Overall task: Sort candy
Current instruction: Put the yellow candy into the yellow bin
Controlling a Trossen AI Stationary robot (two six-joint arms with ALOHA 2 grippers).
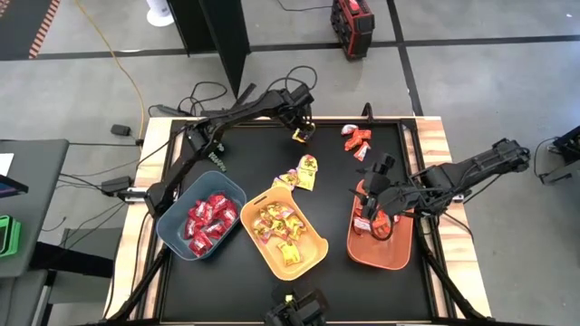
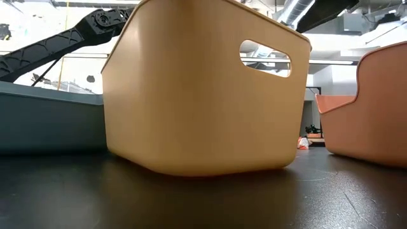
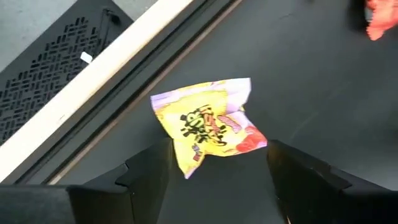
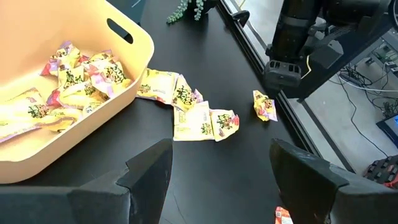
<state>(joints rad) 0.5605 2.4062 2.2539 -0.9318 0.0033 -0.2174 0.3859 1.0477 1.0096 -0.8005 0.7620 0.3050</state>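
One yellow candy with pink marks (image 3: 208,121) lies flat on the black table near its far edge (image 1: 300,137). My left gripper (image 3: 217,180) is just above it, pointing steeply down, open, with one finger on each side of the wrapper. My right gripper (image 1: 372,199) hangs open over the orange bin's (image 1: 399,258) far end, with nothing between its fingers (image 4: 221,180). More yellow candy (image 1: 304,174) lies loose by the yellow bin's (image 1: 313,258) far corner. Orange-red candy (image 1: 356,140) lies at the far right.
The blue-grey bin (image 1: 237,187) holds deep red candy, and the yellow bin holds yellow candy. A green sprig (image 1: 216,156) lies at the far left. The table's raised wooden far edge (image 3: 134,43) runs close beside the left gripper. In the low view the yellow bin (image 2: 203,89) fills the foreground.
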